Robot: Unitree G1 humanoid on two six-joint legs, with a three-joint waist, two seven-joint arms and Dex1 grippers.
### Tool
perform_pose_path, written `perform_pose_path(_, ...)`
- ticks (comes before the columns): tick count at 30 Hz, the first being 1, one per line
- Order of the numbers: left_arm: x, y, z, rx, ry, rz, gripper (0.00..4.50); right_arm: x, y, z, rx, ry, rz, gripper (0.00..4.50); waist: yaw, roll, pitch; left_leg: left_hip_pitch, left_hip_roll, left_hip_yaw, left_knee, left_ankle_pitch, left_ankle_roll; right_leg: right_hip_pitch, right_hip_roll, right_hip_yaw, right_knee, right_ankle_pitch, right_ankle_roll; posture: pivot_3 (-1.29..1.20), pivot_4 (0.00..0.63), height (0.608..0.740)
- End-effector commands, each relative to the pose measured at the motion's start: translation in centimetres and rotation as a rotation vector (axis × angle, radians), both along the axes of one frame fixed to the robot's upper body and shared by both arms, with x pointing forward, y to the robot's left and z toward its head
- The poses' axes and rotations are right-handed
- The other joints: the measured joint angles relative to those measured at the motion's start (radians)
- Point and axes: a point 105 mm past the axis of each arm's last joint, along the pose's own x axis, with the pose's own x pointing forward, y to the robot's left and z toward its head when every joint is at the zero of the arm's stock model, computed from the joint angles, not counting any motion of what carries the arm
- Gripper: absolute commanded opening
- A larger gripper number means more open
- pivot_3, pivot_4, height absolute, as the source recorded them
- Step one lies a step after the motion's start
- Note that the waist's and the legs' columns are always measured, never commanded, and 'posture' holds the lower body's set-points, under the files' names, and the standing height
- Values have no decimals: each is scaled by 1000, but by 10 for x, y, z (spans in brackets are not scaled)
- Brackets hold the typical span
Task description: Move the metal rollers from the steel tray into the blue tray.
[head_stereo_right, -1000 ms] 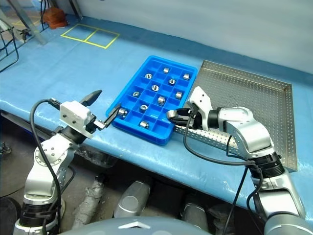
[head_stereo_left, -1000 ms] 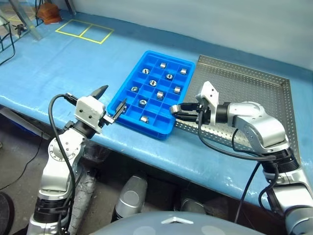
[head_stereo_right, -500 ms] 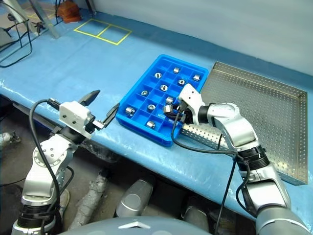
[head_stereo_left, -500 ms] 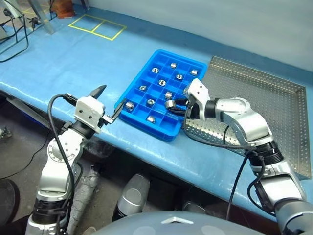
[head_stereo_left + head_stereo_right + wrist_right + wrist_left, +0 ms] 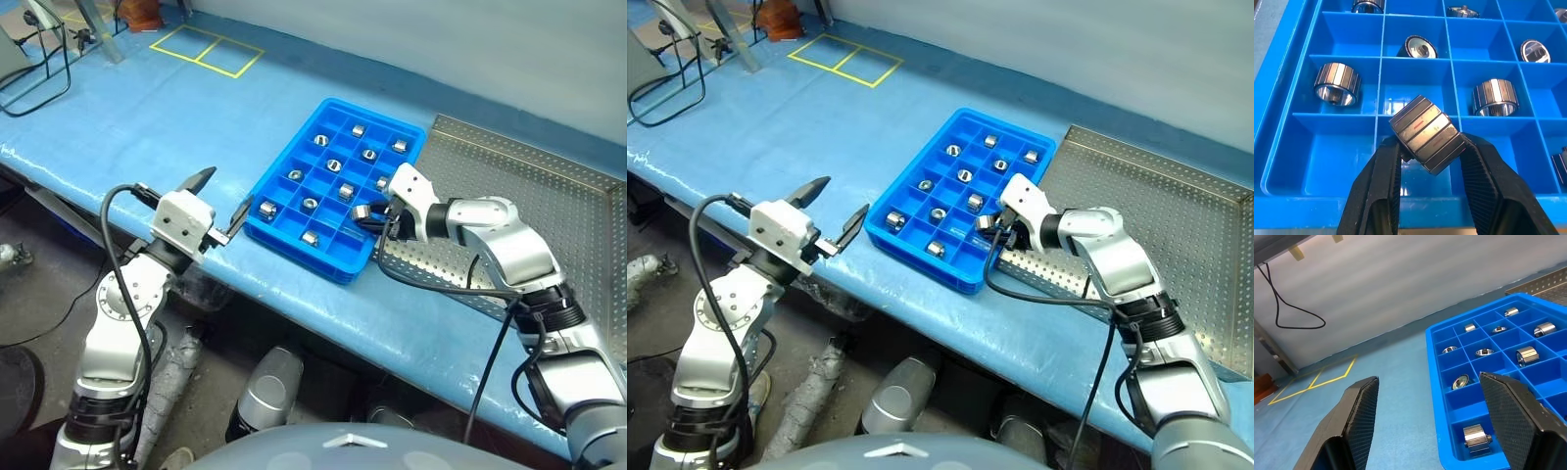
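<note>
Right gripper (image 5: 1426, 147): clenched on one metal roller (image 5: 1426, 134), held above blue tray (image 5: 294, 235) compartment near its front edge. Other metal rollers (image 5: 310, 237) lie singly in compartments. Left gripper (image 5: 221, 203): fingers spread, empty, just beside tray's left front corner. Steel tray (image 5: 578, 211): adjoins right edge.

a long table (image 5: 147, 117) covered in bright blue sheeting runs across the scene, its cover wrinkled and glossy along the near edge. yellow tape (image 5: 208, 49) marks two adjoining squares on the cover at the far end. behind the table rises a plain pale grey wall (image 5: 441, 39). a black wire frame (image 5: 34, 69) stands at the far left. below the table edge lies a dark, cluttered floor (image 5: 29, 304).
</note>
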Motion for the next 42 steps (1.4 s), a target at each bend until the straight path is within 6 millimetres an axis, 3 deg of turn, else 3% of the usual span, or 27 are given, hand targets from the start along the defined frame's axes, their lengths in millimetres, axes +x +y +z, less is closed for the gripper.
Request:
perform_pose_path(1,-1,-2,10,11,-46,-10,3577,1,-3,14,24,-42,-9,2344,-1,0,0,0,0,0,0,0,0,0,0,0,0,0,0,439,150,740)
perform_pose_path(3,-1,-3,10,10,-46,-9,3577,2,-1,16,42,-50,-9,2995,-1,0,0,0,0,0,0,0,0,0,0,0,0,0,0,438,150,740)
perform_pose_path(6,0,-4,11,1,-51,-10,3577,3,7,30,139,-103,-1,2995,-3,0,0,0,0,0,0,0,0,0,0,0,0,0,0,434,150,740)
perform_pose_path(7,2,-6,13,-7,-61,-6,3577,7,6,44,214,-163,-43,2995,-3,0,0,0,0,0,0,0,0,0,0,0,0,0,0,433,150,740)
perform_pose_path(10,9,-12,22,-76,-98,4,3577,14,-9,79,441,-285,-205,2995,0,0,0,0,0,0,0,0,0,0,0,0,0,0,0,403,150,740)
perform_pose_path(12,13,-21,23,-115,-100,-31,3577,11,-19,85,514,-347,-280,2995,2,-1,0,0,0,-1,1,0,-1,1,0,-1,0,0,1,366,150,740)
perform_pose_path(17,21,-39,22,-134,-94,-122,3577,-3,-27,68,456,-392,-364,2995,-20,-3,-2,0,0,0,0,0,0,1,0,-1,-1,1,1,287,150,740)
perform_pose_path(22,36,-46,13,-143,-78,-139,3577,-11,-32,64,495,-391,-445,2995,-86,-3,-2,1,1,0,1,1,-1,1,0,0,1,1,1,280,150,740)
perform_pose_path(25,40,-50,8,-183,-70,-150,4151,-21,-28,61,514,-397,-460,3021,-126,-3,-2,2,1,0,1,1,-1,3,0,0,0,1,1,274,150,740)
perform_pose_path(26,38,-54,9,-218,-64,-174,4470,-23,-29,61,517,-407,-476,3179,-139,-3,-2,1,1,0,1,1,0,3,0,0,0,1,1,271,150,740)
perform_pose_path(31,38,-70,2,-189,-44,-235,4500,-15,-30,57,575,-396,-550,4460,-201,-3,-2,3,0,-1,2,1,1,5,1,2,0,1,0,301,150,740)
perform_pose_path(34,42,-69,8,-204,-68,-206,4500,-11,-20,59,568,-405,-507,4460,-234,-3,-2,4,1,-1,2,2,2,6,1,2,1,2,0,308,150,740)
perform_pose_path(39,40,-69,4,-204,-61,-207,4500,-11,-21,61,581,-419,-494,4460,-278,-3,-2,14,1,-1,0,2,3,16,1,2,-1,2,-1,314,150,740)
perform_pose_path(42,41,-64,1,-198,-54,-182,4500,-10,-22,53,559,-398,-511,4460,-298,-3,-2,15,1,-1,-1,2,3,17,1,3,-1,2,-1,317,150,740)
